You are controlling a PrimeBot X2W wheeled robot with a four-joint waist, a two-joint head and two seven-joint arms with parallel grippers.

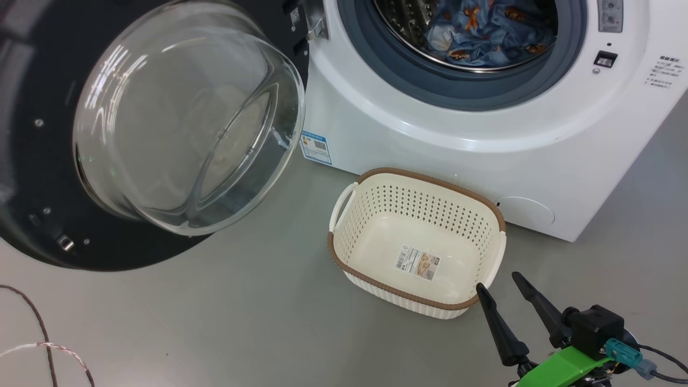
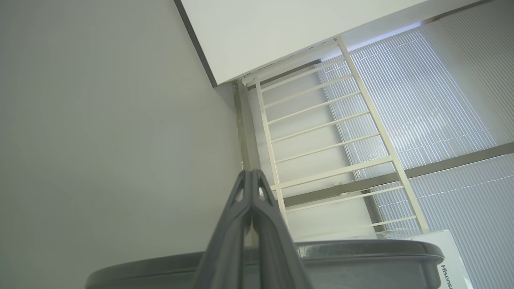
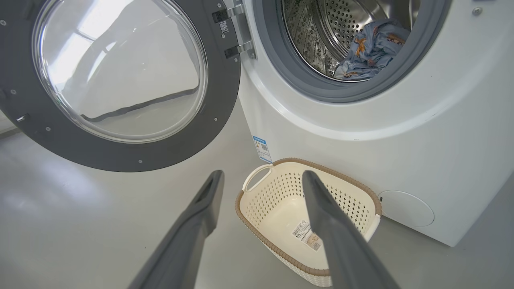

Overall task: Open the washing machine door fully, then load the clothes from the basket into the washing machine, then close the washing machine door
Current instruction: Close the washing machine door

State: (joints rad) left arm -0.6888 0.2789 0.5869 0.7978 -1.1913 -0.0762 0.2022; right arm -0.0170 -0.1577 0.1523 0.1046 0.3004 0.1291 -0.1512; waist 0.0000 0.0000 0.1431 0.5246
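The washing machine door [image 1: 161, 129] [image 3: 116, 76] hangs wide open to the left of the washing machine [image 1: 484, 134] [image 3: 401, 132], its glass bowl facing me. The blue starfish-print clothes [image 1: 484, 35] [image 3: 371, 50] lie inside the steel drum. On the floor in front of the machine the cream basket [image 1: 416, 242] [image 3: 281, 208] holds nothing but its label sticker. My right gripper [image 1: 499, 285] [image 3: 263, 176] is open, held well above the floor, nothing between its fingers. My left gripper [image 2: 251, 172] is shut on nothing and points about level, above a dark curved rim [image 2: 361, 257].
Grey floor [image 1: 242, 317] spreads to the left of the basket and under the open door. A thin cable [image 1: 43, 344] lies at the lower left. The left wrist view shows a white rail frame [image 2: 333, 132] and window blinds [image 2: 441, 100].
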